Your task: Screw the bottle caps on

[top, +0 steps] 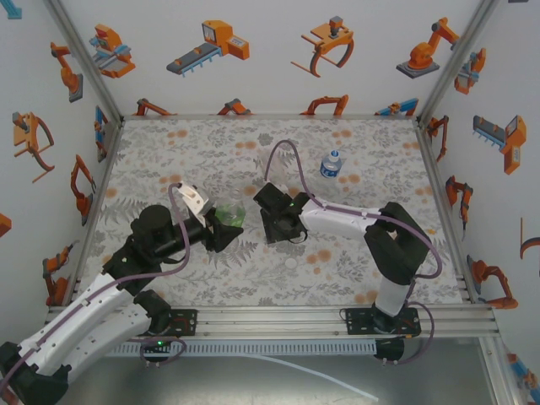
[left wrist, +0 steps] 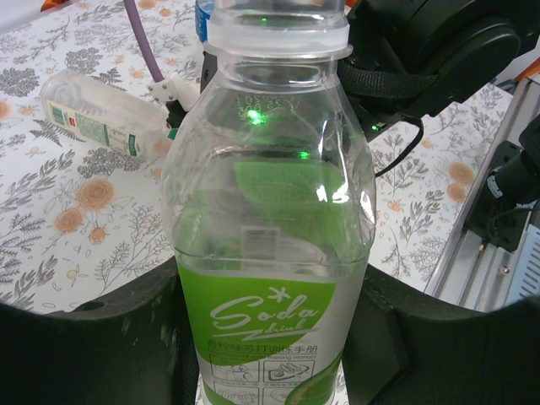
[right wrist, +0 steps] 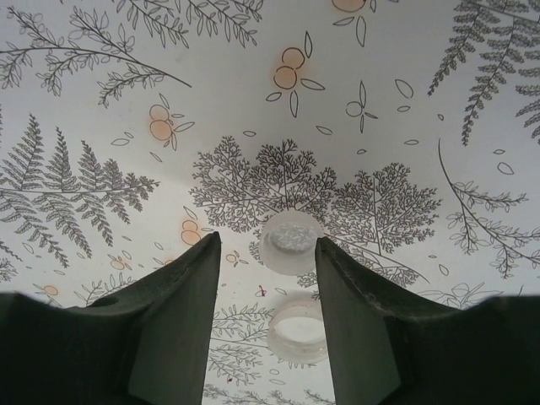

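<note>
Holds green-labelled clear plastic bottle (left wrist: 274, 211) clamped in left gripper (left wrist: 272, 354); poises right gripper (right wrist: 266, 278), jaws apart, astride small round translucent white plastic cap (right wrist: 291, 242) on floral table (right wrist: 101, 84); calls for centring on it, clear of second cap (right wrist: 297, 331) just beside

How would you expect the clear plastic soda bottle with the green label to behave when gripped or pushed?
The green-labelled clear plastic bottle looks empty, so it is probably light. Its thin glossy wall may dent or slip in the left gripper. Tall and narrow, it would likely tip if pushed.
</note>
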Available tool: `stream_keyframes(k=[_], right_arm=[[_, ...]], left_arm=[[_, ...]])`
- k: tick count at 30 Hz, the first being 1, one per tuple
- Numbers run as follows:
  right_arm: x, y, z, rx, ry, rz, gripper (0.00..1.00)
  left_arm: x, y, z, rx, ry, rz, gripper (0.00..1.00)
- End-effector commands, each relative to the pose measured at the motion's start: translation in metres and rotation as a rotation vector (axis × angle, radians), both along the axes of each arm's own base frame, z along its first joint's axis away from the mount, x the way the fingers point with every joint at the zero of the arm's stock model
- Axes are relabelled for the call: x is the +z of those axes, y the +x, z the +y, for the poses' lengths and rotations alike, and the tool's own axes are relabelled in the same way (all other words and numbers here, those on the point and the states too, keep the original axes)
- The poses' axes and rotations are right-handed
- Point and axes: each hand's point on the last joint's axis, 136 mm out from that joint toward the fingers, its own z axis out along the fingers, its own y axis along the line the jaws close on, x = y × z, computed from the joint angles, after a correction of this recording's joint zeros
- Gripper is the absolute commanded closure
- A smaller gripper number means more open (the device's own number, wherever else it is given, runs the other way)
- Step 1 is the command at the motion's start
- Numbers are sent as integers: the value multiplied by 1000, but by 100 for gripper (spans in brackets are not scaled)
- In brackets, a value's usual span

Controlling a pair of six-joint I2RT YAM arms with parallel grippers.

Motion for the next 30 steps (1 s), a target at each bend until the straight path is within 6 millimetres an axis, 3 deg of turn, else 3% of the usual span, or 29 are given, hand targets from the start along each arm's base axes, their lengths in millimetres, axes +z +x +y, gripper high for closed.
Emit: stream_keyframes(k=[1, 7, 30], right_arm=[[8, 2, -2, 7, -22, -25, 53], [-5, -3, -3, 5, -29, 6, 53], [-23, -7, -9, 9, -67, 31, 53]], left_arm=[[2, 0, -1, 1, -19, 6, 93], [3, 0, -1, 0, -19, 4, 93], [2, 2, -2, 1, -17, 10, 93]])
